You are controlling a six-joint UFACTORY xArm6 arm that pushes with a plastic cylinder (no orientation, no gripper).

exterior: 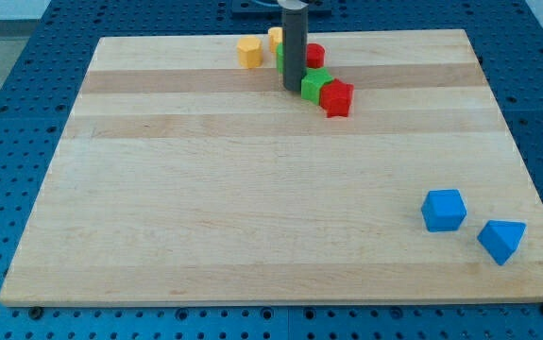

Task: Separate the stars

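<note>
Sitting at the view's top, my tip (292,90) is touching the green block (314,85), probably; red block (337,98) is just beside.

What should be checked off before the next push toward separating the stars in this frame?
1. Tip position: my tip sits in the cluster at the view's top, just left of the green block. Ok.
2. Stars apart: green block and red block touch. Not ok.
3. Star shapes identifiable. Ok.
4. Rod hides part of another green block. Not ok.
5. Yellow block apart from the cluster, on the view's left. Ok.
6. Blue blocks far from the tip. Ok.
</note>
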